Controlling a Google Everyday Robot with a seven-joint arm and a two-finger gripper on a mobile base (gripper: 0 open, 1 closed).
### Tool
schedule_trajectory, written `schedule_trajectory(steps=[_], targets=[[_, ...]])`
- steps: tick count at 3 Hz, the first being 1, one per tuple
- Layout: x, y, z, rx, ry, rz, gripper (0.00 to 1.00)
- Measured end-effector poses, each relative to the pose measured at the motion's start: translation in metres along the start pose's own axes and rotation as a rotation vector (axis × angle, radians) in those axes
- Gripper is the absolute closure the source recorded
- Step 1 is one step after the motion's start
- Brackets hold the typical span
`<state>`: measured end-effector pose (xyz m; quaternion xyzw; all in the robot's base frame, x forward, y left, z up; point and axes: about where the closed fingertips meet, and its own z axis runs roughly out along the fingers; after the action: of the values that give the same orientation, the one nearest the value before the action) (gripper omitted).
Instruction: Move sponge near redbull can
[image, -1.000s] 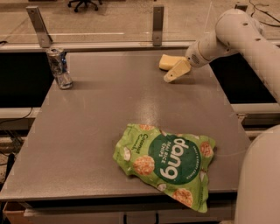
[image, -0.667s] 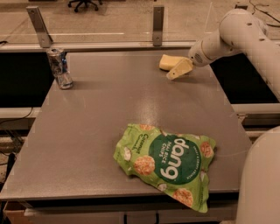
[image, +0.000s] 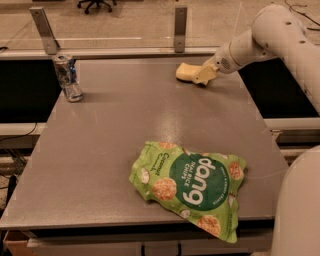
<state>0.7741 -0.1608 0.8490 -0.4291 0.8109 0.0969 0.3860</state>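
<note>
The pale yellow sponge (image: 186, 71) lies flat at the far right of the grey table (image: 120, 145). My gripper (image: 203, 75) reaches in from the right on the white arm (image: 260, 37) and sits right against the sponge's right end, overlapping it in the view. The redbull can (image: 67, 77), silver and blue and dented, stands upright at the far left of the table, well away from the sponge.
A green dang chip bag (image: 192, 182) lies near the front right of the table. Two metal posts (image: 44, 29) (image: 180, 27) stand behind the back edge. The robot's white body (image: 300, 205) fills the lower right corner.
My gripper has moved a little farther back, closing onto the sponge's right end. The sponge has shifted slightly left; the can and bag have not moved.
</note>
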Motion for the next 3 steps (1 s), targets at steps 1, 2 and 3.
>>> schedule_trajectory(steps=[1, 2, 3], targets=[[-0.013, 0.024, -0.004, -0.066, -0.026, -0.040, 0.88], [-0.044, 0.059, -0.021, -0.131, -0.103, -0.116, 1.00], [-0.084, 0.109, -0.030, -0.198, -0.185, -0.219, 1.00]])
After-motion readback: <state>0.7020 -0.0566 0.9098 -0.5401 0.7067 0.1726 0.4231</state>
